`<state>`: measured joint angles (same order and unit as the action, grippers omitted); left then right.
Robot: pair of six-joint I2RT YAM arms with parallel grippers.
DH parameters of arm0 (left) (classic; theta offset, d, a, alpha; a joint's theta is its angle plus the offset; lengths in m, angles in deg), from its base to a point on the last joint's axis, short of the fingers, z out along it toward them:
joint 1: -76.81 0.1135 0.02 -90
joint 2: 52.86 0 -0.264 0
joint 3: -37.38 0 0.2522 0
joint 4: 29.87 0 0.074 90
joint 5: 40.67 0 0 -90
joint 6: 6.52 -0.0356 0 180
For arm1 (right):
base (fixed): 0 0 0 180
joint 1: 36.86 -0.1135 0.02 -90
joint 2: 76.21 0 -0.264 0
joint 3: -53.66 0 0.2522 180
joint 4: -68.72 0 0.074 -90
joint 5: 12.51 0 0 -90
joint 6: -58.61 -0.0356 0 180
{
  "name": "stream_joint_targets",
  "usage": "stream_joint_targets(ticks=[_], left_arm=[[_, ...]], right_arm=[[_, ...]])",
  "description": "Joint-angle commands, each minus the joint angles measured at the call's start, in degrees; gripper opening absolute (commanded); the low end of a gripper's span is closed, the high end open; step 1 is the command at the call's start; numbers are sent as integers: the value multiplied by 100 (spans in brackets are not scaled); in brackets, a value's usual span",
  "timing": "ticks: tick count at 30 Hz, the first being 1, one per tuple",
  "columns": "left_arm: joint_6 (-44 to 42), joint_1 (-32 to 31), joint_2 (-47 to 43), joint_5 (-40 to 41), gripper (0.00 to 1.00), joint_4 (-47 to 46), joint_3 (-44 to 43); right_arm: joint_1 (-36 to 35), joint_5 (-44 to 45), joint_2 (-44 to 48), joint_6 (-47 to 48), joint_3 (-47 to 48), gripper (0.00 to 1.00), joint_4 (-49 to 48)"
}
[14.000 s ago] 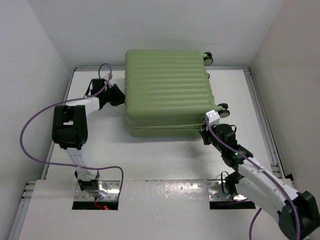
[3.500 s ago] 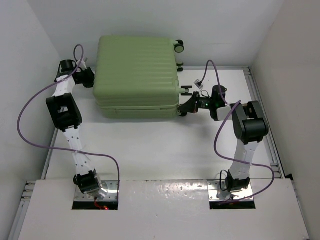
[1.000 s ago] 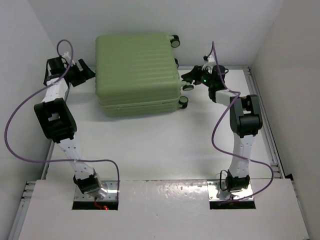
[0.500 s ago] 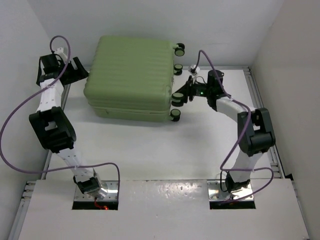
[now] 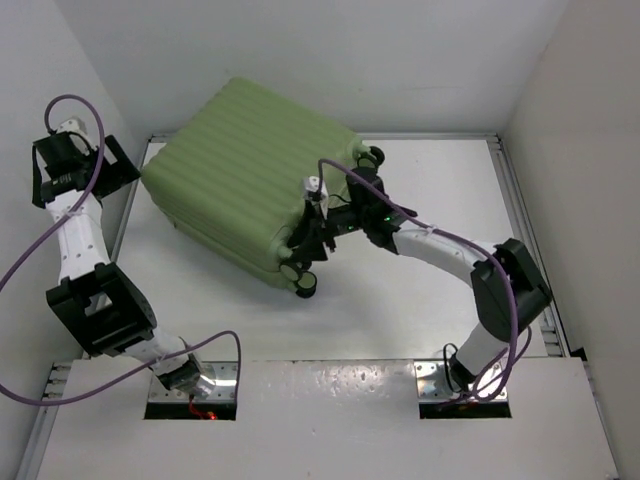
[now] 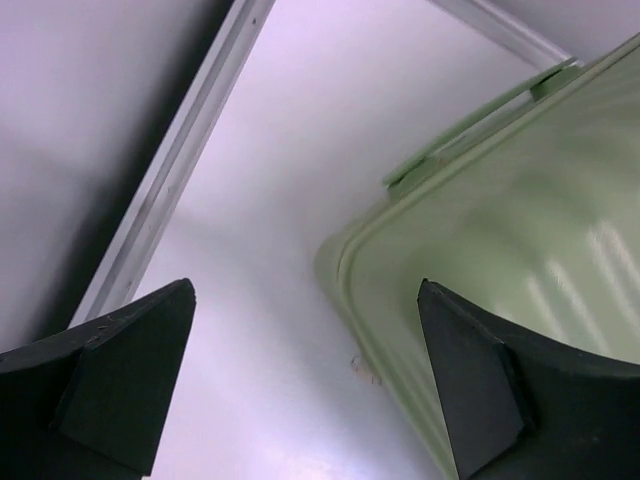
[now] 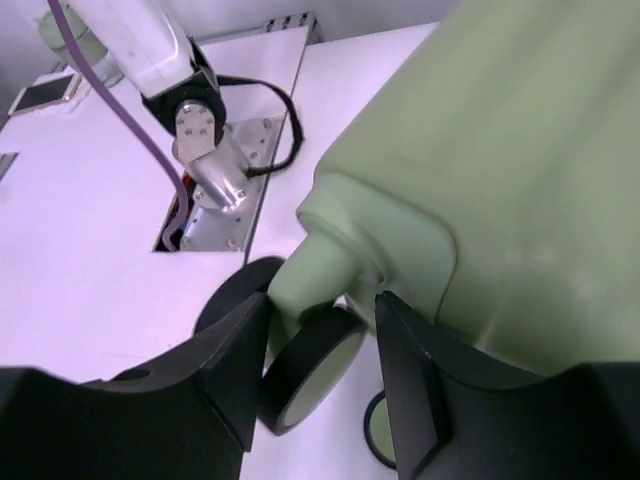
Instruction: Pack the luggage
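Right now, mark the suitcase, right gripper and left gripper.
suitcase [image 5: 245,175]: top view, ribbed shell.
right gripper [image 7: 320,312]: right wrist view, between fingertips.
left gripper [image 6: 305,320]: left wrist view, between fingertips.

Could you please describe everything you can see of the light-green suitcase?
The light-green hard-shell suitcase is the largest thing in view. Its shell looks like rigid plastic with parallel ribs and rounded corners. It is closed, and a seam runs around its side. It lies on its broad side on the white table, turned diagonally. Small black-and-green wheels sit at its near-right end. The right gripper clasps one caster there. The left gripper hangs open, clear of the far-left corner.
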<state>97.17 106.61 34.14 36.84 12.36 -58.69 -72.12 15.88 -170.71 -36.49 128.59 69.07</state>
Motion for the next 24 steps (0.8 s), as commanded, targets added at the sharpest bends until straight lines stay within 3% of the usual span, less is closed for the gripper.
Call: stream_joint_targets(ticks=[1,5,9,12,17,24], left_arm=[[-279,-80,-298,-527,100,1158,-84],[-385,78,-455,392,100,1767,-15],[-166,201,-386,520,96,1601,556],[124,149,245,433,90,1443,557],[283,-413,1798,-997,82,1109,-434],[555,-1573,3418,-879,78,1055,-3026]], right_arm=[[-725,-168,-235,80,728,49,-407],[-912,166,-911,-463,1380,52,-785],[-780,236,-817,-588,1364,53,-970],[-543,376,-544,-782,1004,54,-1146],[-86,587,70,-395,467,56,-532],[494,1001,555,-167,-87,57,100]])
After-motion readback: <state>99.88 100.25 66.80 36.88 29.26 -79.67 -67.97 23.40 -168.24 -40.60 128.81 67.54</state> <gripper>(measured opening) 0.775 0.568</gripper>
